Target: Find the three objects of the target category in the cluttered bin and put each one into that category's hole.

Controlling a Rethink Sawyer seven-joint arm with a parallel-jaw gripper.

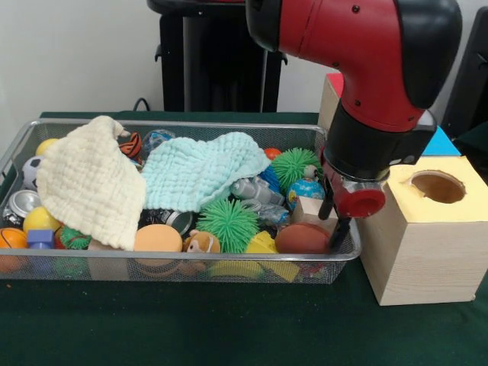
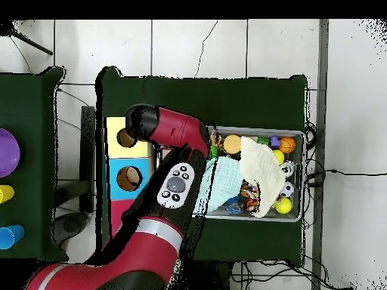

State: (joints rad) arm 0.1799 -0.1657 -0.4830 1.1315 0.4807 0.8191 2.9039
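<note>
The gripper [image 1: 334,223] hangs at the right end of the wire mesh bin [image 1: 17,152], in the right half of the front view, its dark fingers [image 1: 340,231] reaching down just beside a brown ball [image 1: 302,239] and a small wooden block [image 1: 308,209]; they are apart. Nothing shows between them. Just right of the bin, at the frame's right edge, stands a wooden box with a yellow top [image 1: 427,229] and a round hole [image 1: 437,186]. A cream cloth [image 1: 88,181] drapes over the bin's left part and a pale mint cloth [image 1: 198,174] lies over its middle. Below the mint cloth sits a green spiky ball [image 1: 228,223]; another green spiky ball [image 1: 294,165] lies toward the upper right, with a small globe ball [image 1: 306,191] beside it. In the overhead view the red arm [image 2: 178,143] crosses from the lower left to the bin's left end, covering the gripper.
</note>
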